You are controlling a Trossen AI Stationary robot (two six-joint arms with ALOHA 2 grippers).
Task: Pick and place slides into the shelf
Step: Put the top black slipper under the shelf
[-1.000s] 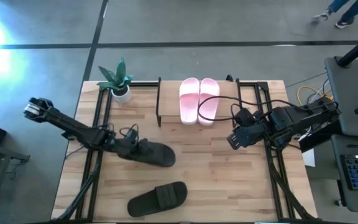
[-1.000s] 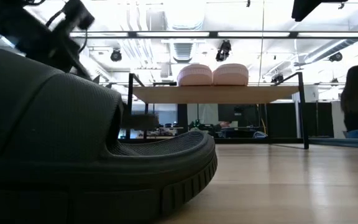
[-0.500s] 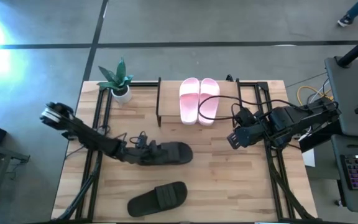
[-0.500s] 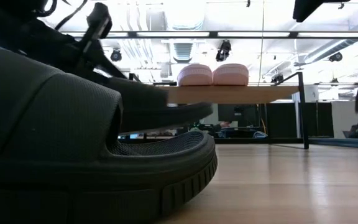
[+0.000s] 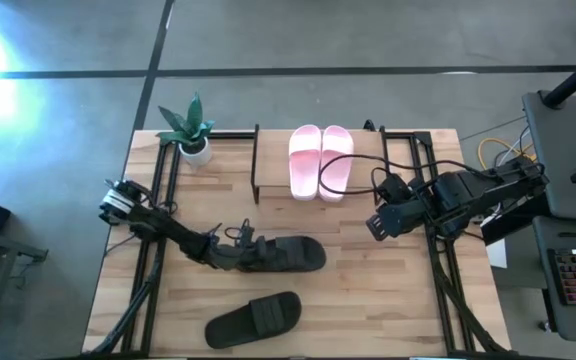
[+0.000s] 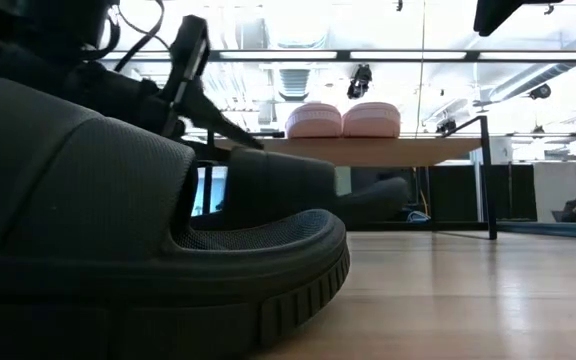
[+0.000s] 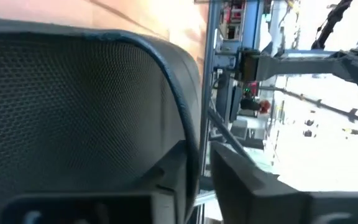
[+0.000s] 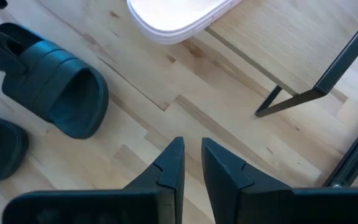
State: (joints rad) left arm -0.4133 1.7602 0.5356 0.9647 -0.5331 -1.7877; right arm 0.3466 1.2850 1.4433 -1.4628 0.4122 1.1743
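Observation:
My left gripper (image 5: 236, 243) is shut on a dark olive-black slide (image 5: 288, 254) over the middle of the table, in front of the left half of the shelf's near side. The second dark slide (image 5: 255, 318) lies sole down by the near edge and fills the low view (image 6: 118, 230). Two pale pink slides (image 5: 320, 160) sit side by side on the shelf's wooden top board (image 6: 368, 152), also seen from below (image 6: 343, 120). My right gripper (image 5: 376, 226) hovers over bare wood right of the shelf, with only a narrow gap between its fingers (image 8: 192, 155). My left gripper holds the dark slide at its end toward the table's left (image 5: 253, 247), coming almost level from the left, along its length. The slide's meshed surface (image 7: 73, 106) fills the wrist view and hides which part is pinched. The slide (image 6: 308, 190) is lifted clear, roughly level.
A small potted plant (image 5: 190, 128) stands at the far left corner. The shelf's thin black legs (image 8: 291, 96) stand on the table, with open space under the board. Cables run over the shelf's right part (image 5: 368, 165). Bare wood lies between the two dark slides and my right gripper.
My left gripper has carried the dark slide toward the table's right and slightly toward the near edge, and has brought it lower. The arm has stretched out further. The right arm, the pink slides and the near dark slide have stayed where they were.

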